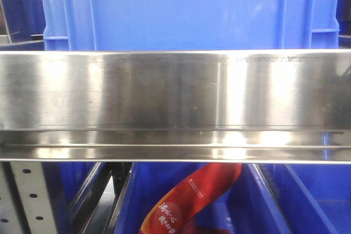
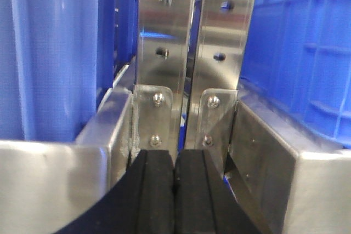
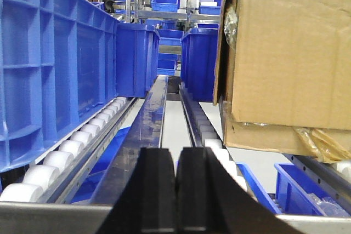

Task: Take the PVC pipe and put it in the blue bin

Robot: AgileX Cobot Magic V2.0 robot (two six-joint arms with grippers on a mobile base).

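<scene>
No PVC pipe shows in any view. A blue bin (image 1: 186,9) fills the top of the front view behind a steel rail (image 1: 175,91). More blue bins stand on the rack: one at left (image 2: 49,53) and one at right (image 2: 301,53) in the left wrist view. My left gripper (image 2: 175,160) is shut with nothing between its black pads, close to two steel uprights (image 2: 164,53). My right gripper (image 3: 175,154) is shut and empty, aimed along a roller lane (image 3: 71,146) beside a blue bin (image 3: 55,58).
A cardboard box (image 3: 285,58) sits on the rollers at right of the right wrist view. A red packet (image 1: 192,201) lies in a lower blue bin (image 1: 307,201) area under the rail. Further shelving with blue bins (image 3: 164,1) stands far back.
</scene>
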